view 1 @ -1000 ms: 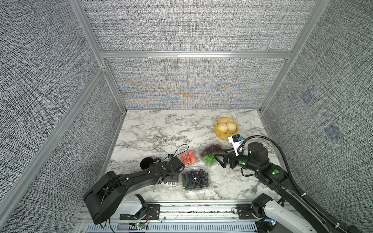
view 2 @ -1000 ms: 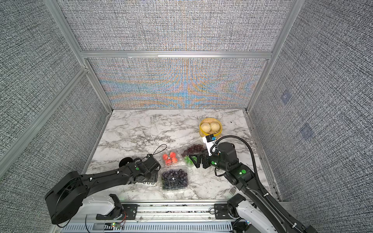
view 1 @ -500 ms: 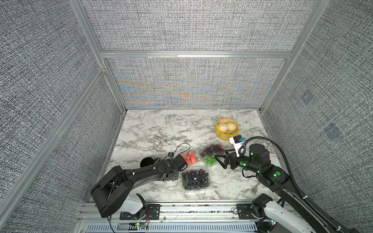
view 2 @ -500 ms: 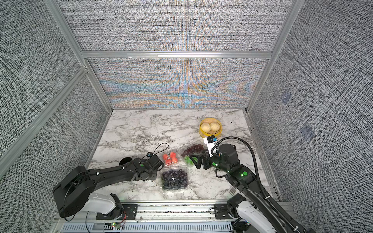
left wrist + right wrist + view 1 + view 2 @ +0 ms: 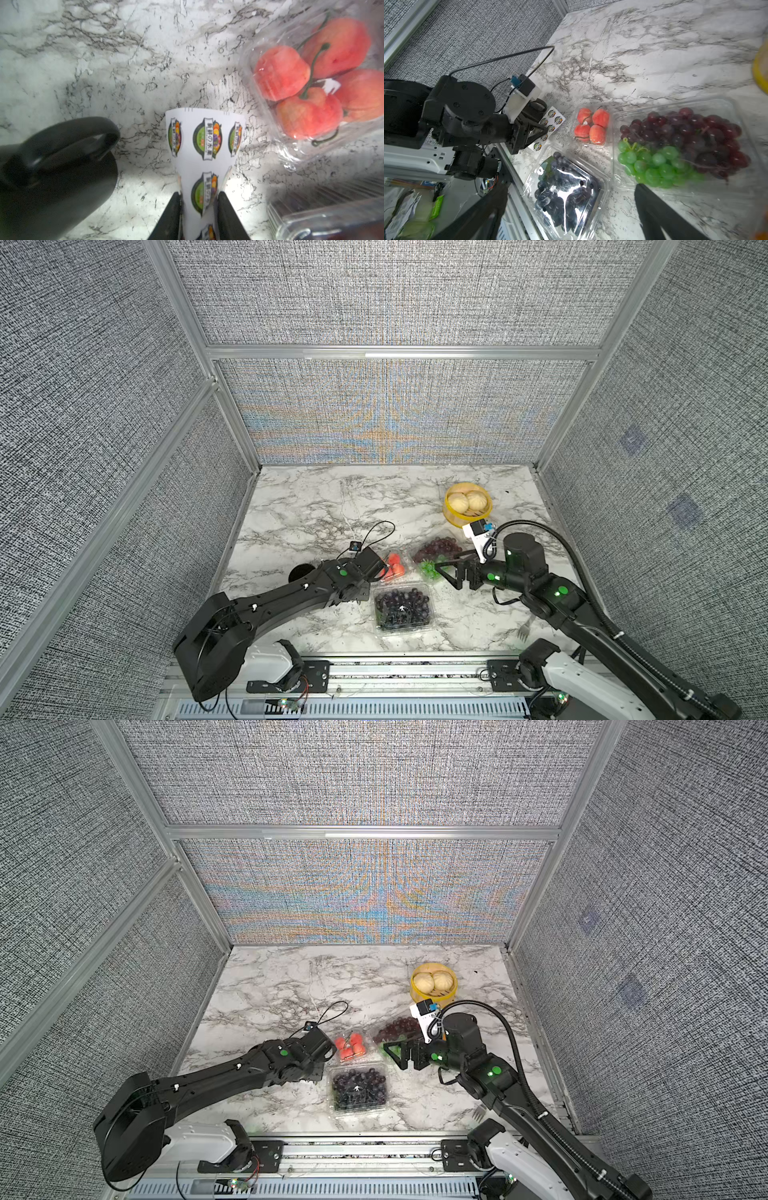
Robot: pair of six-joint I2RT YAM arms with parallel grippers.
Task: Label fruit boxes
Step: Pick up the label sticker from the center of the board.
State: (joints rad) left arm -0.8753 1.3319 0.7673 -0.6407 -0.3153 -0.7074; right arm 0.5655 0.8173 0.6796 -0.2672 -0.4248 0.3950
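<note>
Fruit boxes sit grouped at the near centre of the white marble-pattern table, three of them visible to you. Locate first the clear plastic clamshell tub of purple and green grapes, the largest in view; it lies nearest the round yellow steamer basket with pale buns. Next, locate the clear clamshell tub of dark-purple grapes at the table's front edge, lid closed and reflecting light in the right wrist view. Just behind it, beside the mixed-grape tub, note the small clear tub of red fruit, holding four stemmed pieces.

Observe the right gripper, hanging over the green-grape end of the mixed-grape tub. Its jaws are spread wide and grip nothing.

Observe the left gripper, low over the table, just beside the red-fruit tub. Its jaws are pinching the white sheet of round stickers. The sheet curls upward between the fingers and shows green-rimmed printed labels. A black rounded object rests on the table beside the sheet; you cannot identify it from these views.
</note>
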